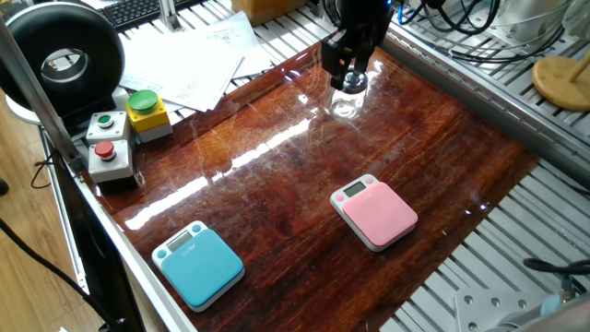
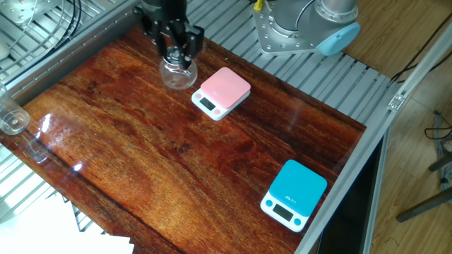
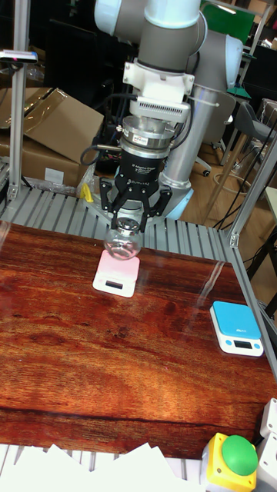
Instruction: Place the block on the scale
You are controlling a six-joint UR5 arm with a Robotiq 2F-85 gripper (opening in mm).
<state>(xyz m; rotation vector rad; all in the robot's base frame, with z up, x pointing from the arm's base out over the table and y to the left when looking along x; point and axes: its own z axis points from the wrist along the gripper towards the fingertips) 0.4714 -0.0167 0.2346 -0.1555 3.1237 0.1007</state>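
The gripper [image 3: 128, 224] hangs above the wooden table [image 2: 212, 176] with its two fingers [image 3: 110, 209] closed on the neck of the block [image 3: 121, 244], a small clear glass jar with a rounded body. In the tall fixed view the block hangs just below the fingertips, and the pink scale [image 3: 117, 275] shows right behind and under it, at about 6 o'clock from the jar. Whether the jar's base touches anything cannot be told from that view.

In the other fixed view the gripper [image 2: 176, 55] holds the block [image 2: 177, 73] over the table at roughly 10 o'clock from the scale [image 2: 222, 92], near it but not over it. The scale lies flat with its small grey display facing the middle of the table.

In one fixed view the gripper [image 1: 348, 76] and the block [image 1: 345, 101] sit toward the far edge of the table [image 1: 277, 184], and the scale [image 1: 375, 212] lies well apart from them at about 5 o'clock. A blue scale [image 1: 197, 264] of the same shape rests near the table's front left corner (in the other fixed view it is at the lower right, [image 2: 294, 194]). At 9 o'clock of the table stand a button box [image 1: 111, 148] with green and red buttons and a yellow box with a green cap [image 1: 147, 114], with loose papers [image 1: 189, 55] behind them.
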